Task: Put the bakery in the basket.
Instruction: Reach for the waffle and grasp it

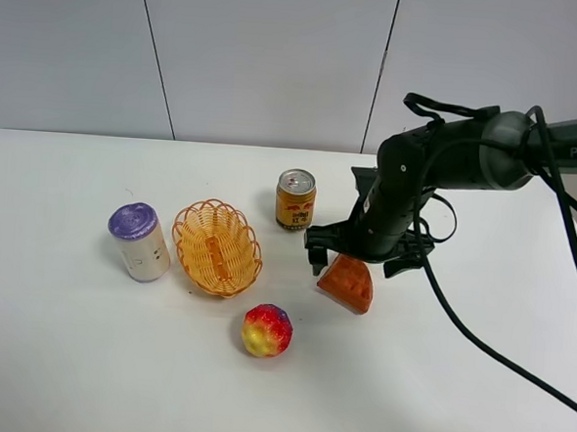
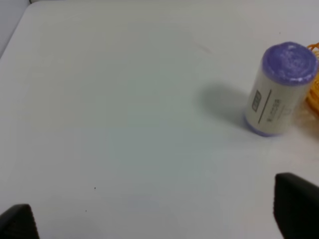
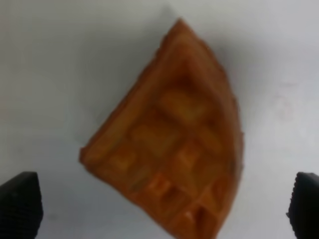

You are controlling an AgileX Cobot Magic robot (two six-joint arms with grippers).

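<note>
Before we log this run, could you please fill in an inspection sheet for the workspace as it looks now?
Surface: white table, no spills seen.
Job's things: bakery lies on the table, right of the basket and outside it; the basket is upright and empty.
Clutter: purple-topped cylinder stands left of the basket; drinks can stands behind and to its right; rainbow ball lies in front.
Grippers: right gripper open over the bakery, one finger on each side, apart from it; left gripper open, holding nothing.
Cables: black cable trails from the right arm across the table.
Surroundings: pale panelled wall; nothing else seen.
</note>
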